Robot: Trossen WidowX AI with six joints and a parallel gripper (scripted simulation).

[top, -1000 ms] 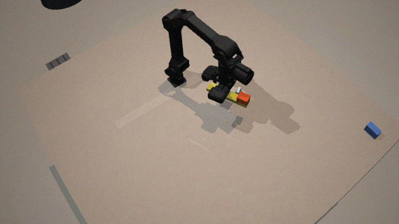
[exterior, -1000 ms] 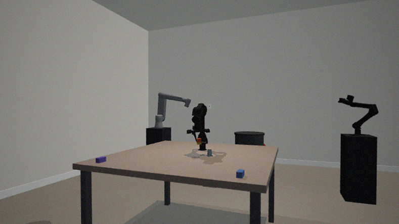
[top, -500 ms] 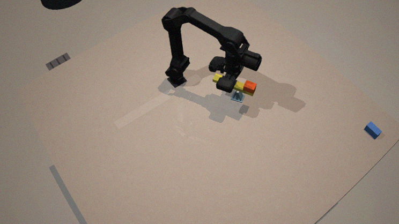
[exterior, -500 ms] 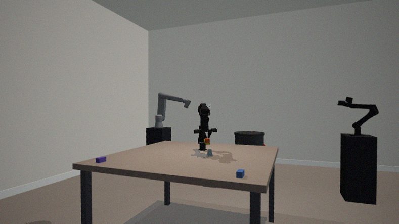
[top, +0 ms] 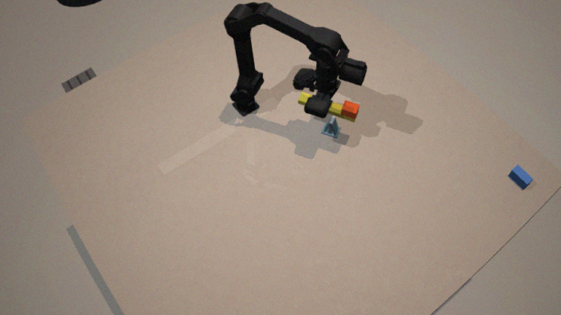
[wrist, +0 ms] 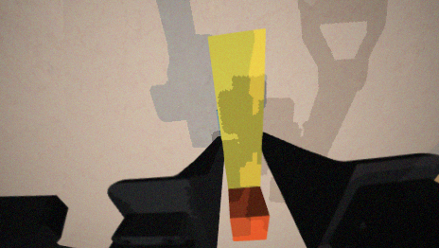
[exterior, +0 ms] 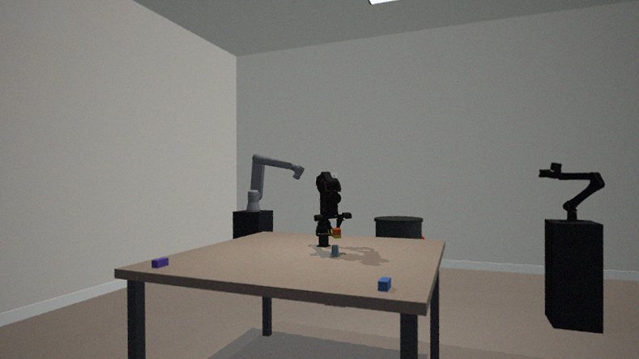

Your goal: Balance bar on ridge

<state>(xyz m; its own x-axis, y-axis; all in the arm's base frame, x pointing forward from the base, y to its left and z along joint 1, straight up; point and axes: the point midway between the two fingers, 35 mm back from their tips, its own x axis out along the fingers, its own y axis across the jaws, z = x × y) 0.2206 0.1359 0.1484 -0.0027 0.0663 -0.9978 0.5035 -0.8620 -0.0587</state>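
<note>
Since the yellow bar (top: 335,107) (exterior: 335,236) (wrist: 240,109) is off the table and not on its support, the step in hand looks to be carrying it into place over the ridge. Nearest in the wrist view, the orange block (top: 349,109) (exterior: 336,231) (wrist: 250,228) sits at one end of the bar. Just beyond, the jaws of the parallel-jaw gripper (top: 315,93) (exterior: 329,230) (wrist: 242,142) are closed on the bar between them, its plain yellow end reaching out past the fingertips. Below stands the grey-blue ridge (top: 331,128) (exterior: 334,250), mostly hidden from the wrist by the bar, on the wooden table (top: 287,255) (exterior: 275,268).

With the block weighting one end, the balance point probably lies toward that end rather than at mid-length. The next move calls for setting that point over the ridge with the bar crosswise, then lowering it level; release should wait until it rests without tipping.
</note>
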